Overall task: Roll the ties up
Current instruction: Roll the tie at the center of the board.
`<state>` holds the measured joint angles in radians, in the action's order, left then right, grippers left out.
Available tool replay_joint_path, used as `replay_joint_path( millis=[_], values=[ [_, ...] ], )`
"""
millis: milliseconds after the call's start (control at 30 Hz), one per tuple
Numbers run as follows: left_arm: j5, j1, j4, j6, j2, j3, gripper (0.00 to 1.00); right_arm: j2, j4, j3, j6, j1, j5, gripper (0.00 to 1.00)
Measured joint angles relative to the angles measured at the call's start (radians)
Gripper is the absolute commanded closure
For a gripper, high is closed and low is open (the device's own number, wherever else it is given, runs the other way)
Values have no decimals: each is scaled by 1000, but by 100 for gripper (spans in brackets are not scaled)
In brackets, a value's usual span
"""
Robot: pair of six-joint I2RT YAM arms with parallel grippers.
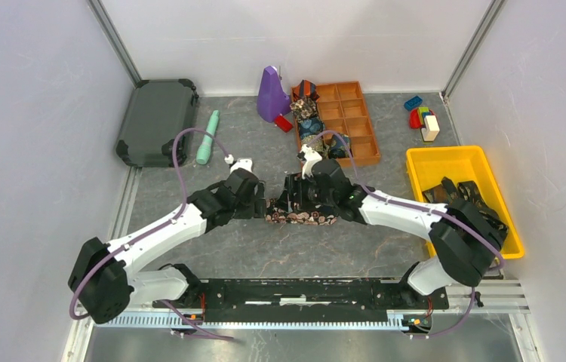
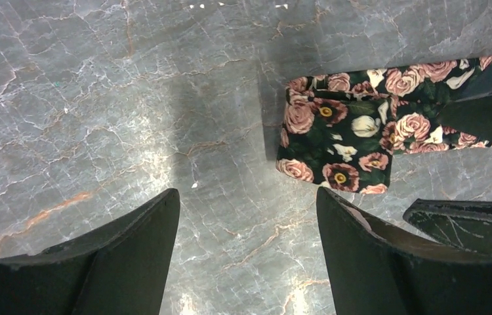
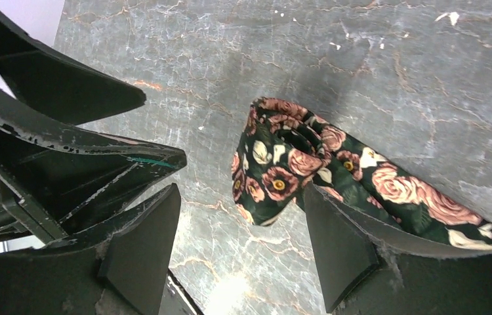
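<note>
A dark tie with pink roses (image 1: 306, 219) lies on the table's middle, its left end folded over into a loose roll. It shows in the left wrist view (image 2: 335, 141) and the right wrist view (image 3: 283, 167). My left gripper (image 1: 265, 207) (image 2: 246, 197) is open and empty, just left of that rolled end. My right gripper (image 1: 289, 202) (image 3: 240, 197) is open above the same end, one finger (image 3: 342, 243) resting over the flat strip. Rolled ties (image 1: 309, 117) sit in the orange tray (image 1: 363, 128). More dark ties (image 1: 476, 200) lie in the yellow bin (image 1: 423, 170).
A dark grey case (image 1: 155, 121) lies at the back left, a teal cylinder (image 1: 208, 137) beside it. A purple object (image 1: 271, 94) and red block (image 1: 284, 122) stand left of the tray. Coloured blocks (image 1: 422, 117) sit at the back right.
</note>
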<state>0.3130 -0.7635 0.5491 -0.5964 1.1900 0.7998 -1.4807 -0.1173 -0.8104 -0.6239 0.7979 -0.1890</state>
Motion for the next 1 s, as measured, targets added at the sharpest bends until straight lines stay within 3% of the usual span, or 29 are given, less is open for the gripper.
replay_joint_path(
  millis=[300, 533, 733, 1000],
  values=[
    [-183, 126, -141, 32, -38, -87, 18, -103, 14, -59, -37, 26, 43, 34],
    [-268, 136, -242, 39, 21, -95, 18, -146, 30, -69, -55, 34, 59, 40],
    [-317, 140, -294, 39, 88, -104, 19, -161, 39, -72, -55, 34, 75, 51],
    [-342, 140, -340, 39, 138, -107, 19, -168, 47, -72, -51, 33, 97, 52]
  ],
)
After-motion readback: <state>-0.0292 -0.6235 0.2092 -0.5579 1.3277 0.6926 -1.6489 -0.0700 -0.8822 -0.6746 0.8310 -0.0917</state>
